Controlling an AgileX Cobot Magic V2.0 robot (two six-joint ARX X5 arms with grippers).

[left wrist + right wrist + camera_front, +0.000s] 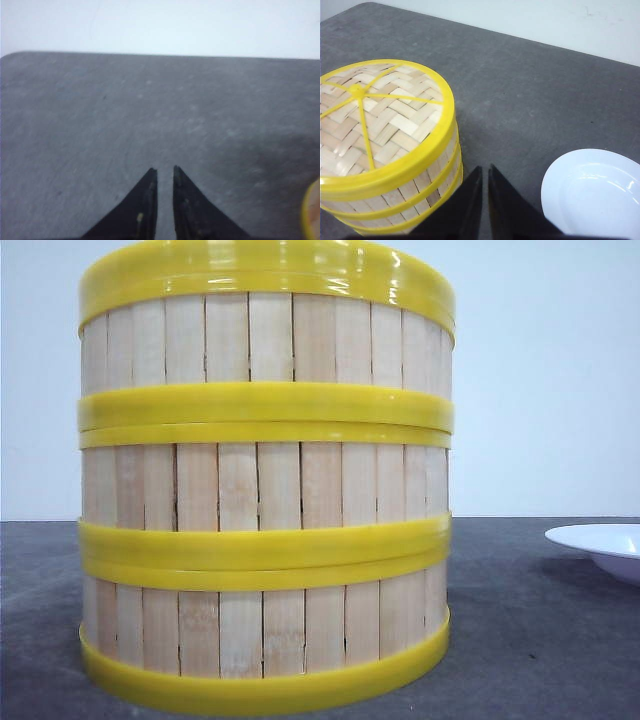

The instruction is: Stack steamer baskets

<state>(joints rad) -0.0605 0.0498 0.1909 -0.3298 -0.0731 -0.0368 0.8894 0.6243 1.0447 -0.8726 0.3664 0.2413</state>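
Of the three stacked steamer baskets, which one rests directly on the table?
The bottom basket: its lower yellow rim sits on the grey table, while the middle basket and top basket each rest on the basket below.

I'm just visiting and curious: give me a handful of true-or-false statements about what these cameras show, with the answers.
1. The steamer baskets stand in one stack of three tiers. True.
2. The stack's top is open, with no lid. False: a woven lid with yellow ribs covers it.
3. The white plate sits on the table apart from the stack. True.
4. The right gripper is clamped on a basket. False: its fingers are nearly together, holding nothing.
5. The left gripper holds the plate. False: it holds nothing, above bare table.
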